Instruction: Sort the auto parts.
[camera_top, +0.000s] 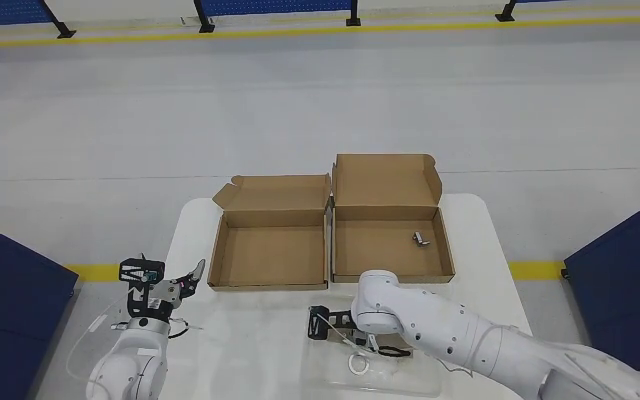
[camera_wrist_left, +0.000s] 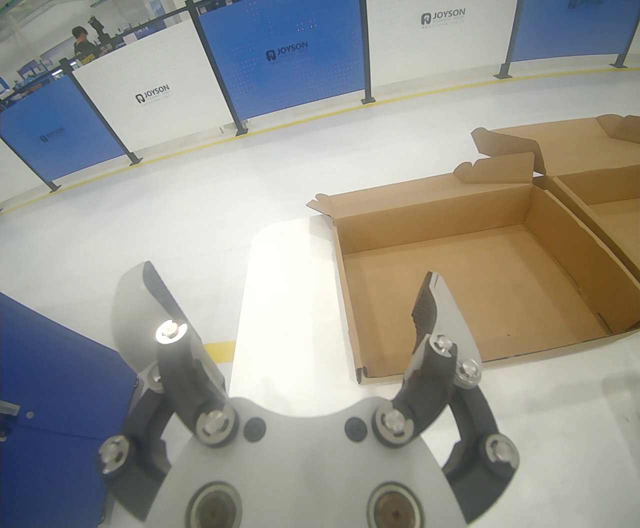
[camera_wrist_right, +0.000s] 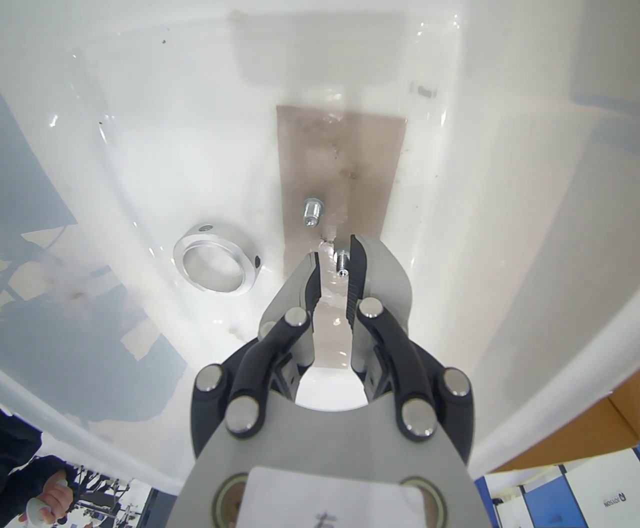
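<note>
My right gripper (camera_wrist_right: 334, 255) is down inside a clear plastic tray (camera_wrist_right: 500, 210), open by a narrow gap, with a small screw (camera_wrist_right: 343, 260) lying between its fingertips. A short bolt (camera_wrist_right: 311, 211) lies just beyond it, and a silver collar ring (camera_wrist_right: 217, 257) rests beside it. In the top view the right gripper (camera_top: 320, 326) is at the tray (camera_top: 420, 385), near the ring (camera_top: 358, 365). My left gripper (camera_wrist_left: 290, 275) (camera_top: 172, 282) hangs open and empty over the table's left edge. A small metal part (camera_top: 421, 238) lies in the right cardboard box (camera_top: 385, 255).
Two open cardboard boxes stand side by side at the back of the white table (camera_top: 250, 335). The left box (camera_top: 268, 258) (camera_wrist_left: 475, 280) has nothing in it. A blue panel (camera_wrist_left: 50, 375) stands close by the table's left side.
</note>
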